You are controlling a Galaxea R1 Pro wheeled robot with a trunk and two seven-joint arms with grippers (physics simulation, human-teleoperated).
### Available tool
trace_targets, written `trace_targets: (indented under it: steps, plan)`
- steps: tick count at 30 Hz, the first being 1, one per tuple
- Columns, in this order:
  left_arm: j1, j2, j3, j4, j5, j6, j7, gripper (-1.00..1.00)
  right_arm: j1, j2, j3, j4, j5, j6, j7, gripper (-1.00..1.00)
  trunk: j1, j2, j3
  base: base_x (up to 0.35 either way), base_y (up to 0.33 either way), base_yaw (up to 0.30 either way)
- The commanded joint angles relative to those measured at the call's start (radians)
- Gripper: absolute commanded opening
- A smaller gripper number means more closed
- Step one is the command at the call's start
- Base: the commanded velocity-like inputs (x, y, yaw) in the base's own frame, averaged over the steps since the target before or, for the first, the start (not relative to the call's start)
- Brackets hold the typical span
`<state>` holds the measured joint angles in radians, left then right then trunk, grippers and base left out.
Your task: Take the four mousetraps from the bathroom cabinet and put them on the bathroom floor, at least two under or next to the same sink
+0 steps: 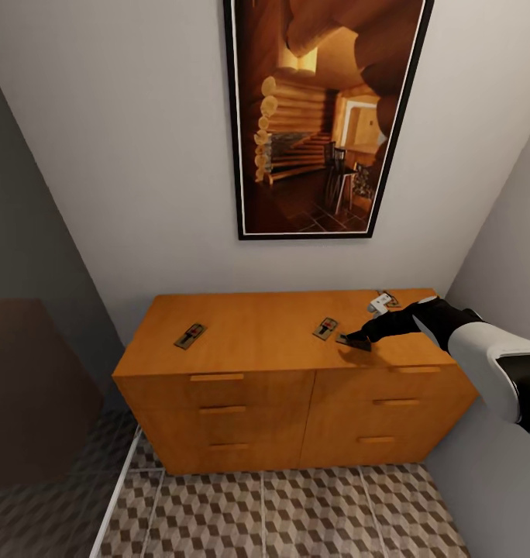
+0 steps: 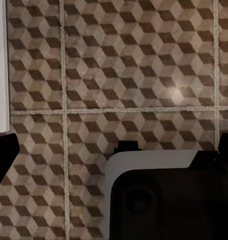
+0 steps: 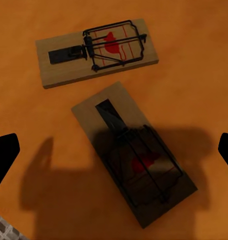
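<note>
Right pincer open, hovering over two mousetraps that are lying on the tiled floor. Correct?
Not quite: they are not on the tiles. The right wrist view shows the lit mousetrap and the shadowed mousetrap lying on the orange wooden top of the cabinet. The rest holds: the right pincer is open and hovers over them.

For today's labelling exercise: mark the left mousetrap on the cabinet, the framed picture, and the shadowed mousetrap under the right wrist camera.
Left mousetrap [image 1: 190,335], head view, board centre.
Framed picture [image 1: 325,116], head view, canvas middle.
Shadowed mousetrap [image 3: 134,160], right wrist view, board middle.
</note>
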<state>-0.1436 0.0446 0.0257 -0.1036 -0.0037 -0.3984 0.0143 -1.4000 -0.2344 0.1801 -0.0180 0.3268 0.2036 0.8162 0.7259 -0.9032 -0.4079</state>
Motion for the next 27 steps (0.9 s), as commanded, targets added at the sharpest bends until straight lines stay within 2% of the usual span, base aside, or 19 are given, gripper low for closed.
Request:
trace_targets:
  steps: [1,27]
  plan:
    - [-0.001,0.000,0.002,0.001,-0.001,-0.003,0.001,1.00,0.000,0.000,0.008,-0.002,-0.008,0.008,0.004,1.00,0.000,-0.001,-0.001,0.000,0.000,0.000]
    - [-0.001,0.000,0.002,0.000,-0.001,-0.003,0.001,1.00,0.000,0.000,0.008,-0.002,-0.008,0.008,0.004,1.00,0.000,-0.001,-0.016,0.000,0.000,0.000]
